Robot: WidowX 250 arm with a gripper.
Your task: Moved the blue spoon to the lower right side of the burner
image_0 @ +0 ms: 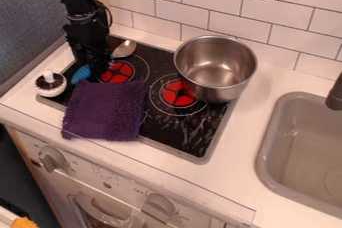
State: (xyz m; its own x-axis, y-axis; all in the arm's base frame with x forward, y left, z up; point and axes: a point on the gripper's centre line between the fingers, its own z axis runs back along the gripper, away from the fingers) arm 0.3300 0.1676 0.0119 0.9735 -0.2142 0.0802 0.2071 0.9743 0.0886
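- Gripper [99,67]: at the cooktop's upper left in the camera view, pointing down over the middle of the blue spoon [81,74]. Jaw state: cannot tell; contact with spoon likewise undetermined.
- Spoon: lying slantwise by the left burner [116,72]; blue handle toward lower left, metal bowl toward upper right, beyond the gripper. Middle section hidden by the gripper.
- Left burner: red centre, pale rings, on the black cooktop [179,142].
- Right burner [178,94]: same pattern, partly covered by the pot.
- Metal pot [215,72]: upright, at the cooktop's upper right.
- Purple cloth [105,112]: spread over the cooktop's lower left and past its front edge onto the counter [234,167].
- Small white round object [50,85], dark top with white knob: just left of the blue handle.
- Markings: small print beside the right control knob [159,205]; printed design on the panel between it and the left control knob [52,159].
- Grey sink [268,169]: at right, dark faucet [334,94] at its upper edge.
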